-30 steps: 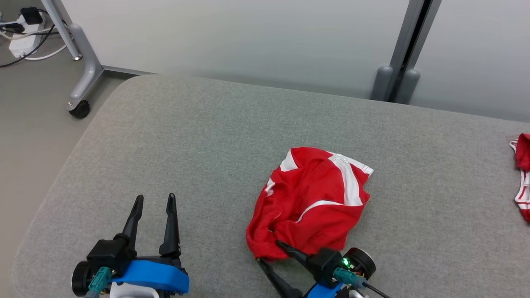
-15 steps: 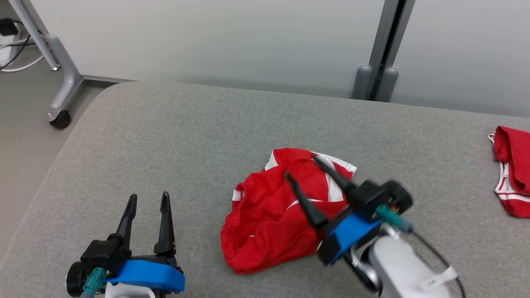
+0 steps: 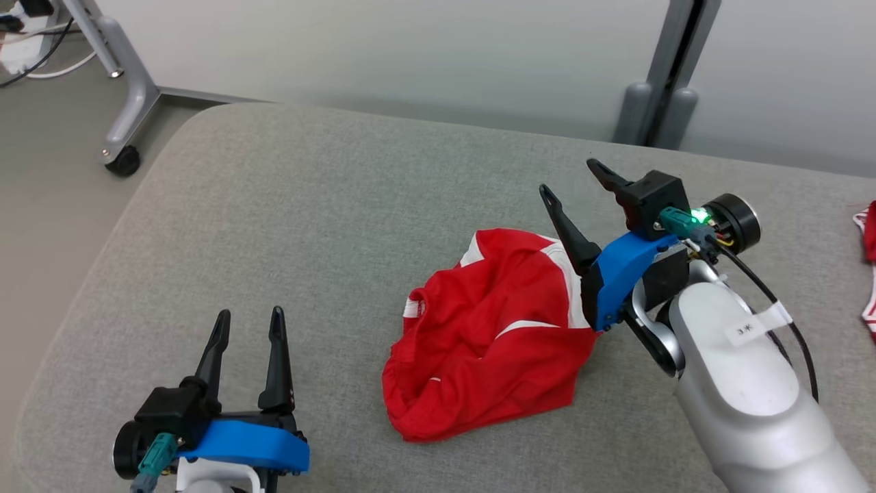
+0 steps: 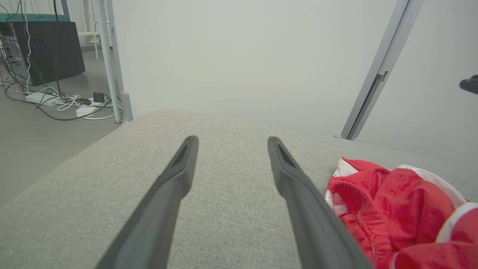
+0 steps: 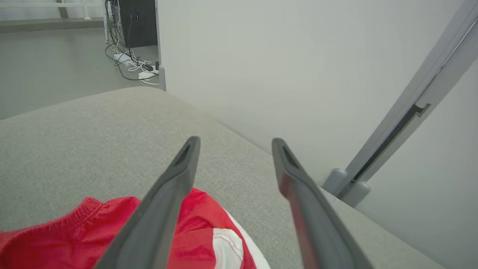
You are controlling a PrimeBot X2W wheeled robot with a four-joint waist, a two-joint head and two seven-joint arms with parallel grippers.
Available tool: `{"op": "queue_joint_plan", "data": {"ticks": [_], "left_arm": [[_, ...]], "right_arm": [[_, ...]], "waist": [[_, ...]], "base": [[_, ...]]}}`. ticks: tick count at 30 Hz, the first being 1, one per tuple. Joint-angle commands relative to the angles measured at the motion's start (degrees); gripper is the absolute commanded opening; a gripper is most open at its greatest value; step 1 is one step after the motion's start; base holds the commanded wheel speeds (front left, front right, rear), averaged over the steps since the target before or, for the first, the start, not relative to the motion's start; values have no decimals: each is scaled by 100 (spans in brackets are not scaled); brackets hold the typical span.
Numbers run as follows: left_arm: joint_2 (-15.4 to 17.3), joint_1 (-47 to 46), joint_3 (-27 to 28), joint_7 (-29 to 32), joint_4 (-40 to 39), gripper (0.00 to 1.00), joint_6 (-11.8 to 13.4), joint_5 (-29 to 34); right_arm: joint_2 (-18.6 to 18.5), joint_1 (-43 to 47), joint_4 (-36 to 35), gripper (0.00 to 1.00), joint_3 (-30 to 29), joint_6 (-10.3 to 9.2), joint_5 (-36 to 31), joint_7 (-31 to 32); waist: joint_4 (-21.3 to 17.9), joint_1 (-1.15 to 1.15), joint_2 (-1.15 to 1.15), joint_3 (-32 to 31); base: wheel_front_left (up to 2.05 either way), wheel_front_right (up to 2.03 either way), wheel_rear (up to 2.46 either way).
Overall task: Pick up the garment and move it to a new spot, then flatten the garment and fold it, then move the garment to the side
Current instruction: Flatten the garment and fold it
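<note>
Garment [image 3: 486, 335]: a crumpled red piece with white stripes, lying on the grey cushion [image 3: 308, 205] about midway along its width and nearer the front edge than the back edge. The long axis runs diagonally, from the cushion's front-left toward its back-right. The white stripes sit at the back-right end; a ribbed band shows on the side facing the cushion's left edge. The garment [image 4: 392, 201] is bunched and not flat.

Open room: bare cushion surrounds the garment on all sides, with the widest stretch toward the cushion's left edge and back-left corner.

Right gripper [image 3: 568, 177]: raised over the cushion at the garment's back-right end, fingers pointing toward the cushion's back-left. The jaws are wide apart and hold nothing. In the right wrist view, the gripper [image 5: 235, 139] has red cloth [image 5: 56, 239] below one finger.

Left gripper [image 3: 250, 313]: over the cushion's front-left area, well apart from the garment. Its jaws stand apart, empty [image 4: 232, 139].

A second red garment [image 3: 870, 236] lies at the cushion's right edge. A wheeled metal frame [image 3: 126, 109] stands on the floor beyond the back-left corner.
</note>
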Motion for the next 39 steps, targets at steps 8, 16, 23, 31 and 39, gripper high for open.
{"op": "queue_joint_plan", "data": {"ticks": [8,16,23,31,39], "left_arm": [[-15,-246,-118,-15,26,100,-23,-145],[-14,-322,-292,-15,58,100,37,-291],[-14,-293,-361,-15,106,100,101,-328],[-15,-92,-272,-15,83,100,116,-261],[-13,162,-163,-15,-15,100,147,-202]], "right_arm": [[-182,-181,1031,100,92,1,14,226],[-124,-249,2092,100,191,1,42,275],[-5,-375,2663,0,167,1,273,1],[60,-318,2748,0,-139,0,423,-935],[91,396,2069,0,-499,1,715,-1454]], "waist": [[291,0,0,265],[438,0,0,383],[437,0,0,290],[67,0,0,-50],[-501,0,0,-369]], "base": [[0,0,0],[0,0,0],[0,0,0],[0,0,0],[0,0,0]]}}
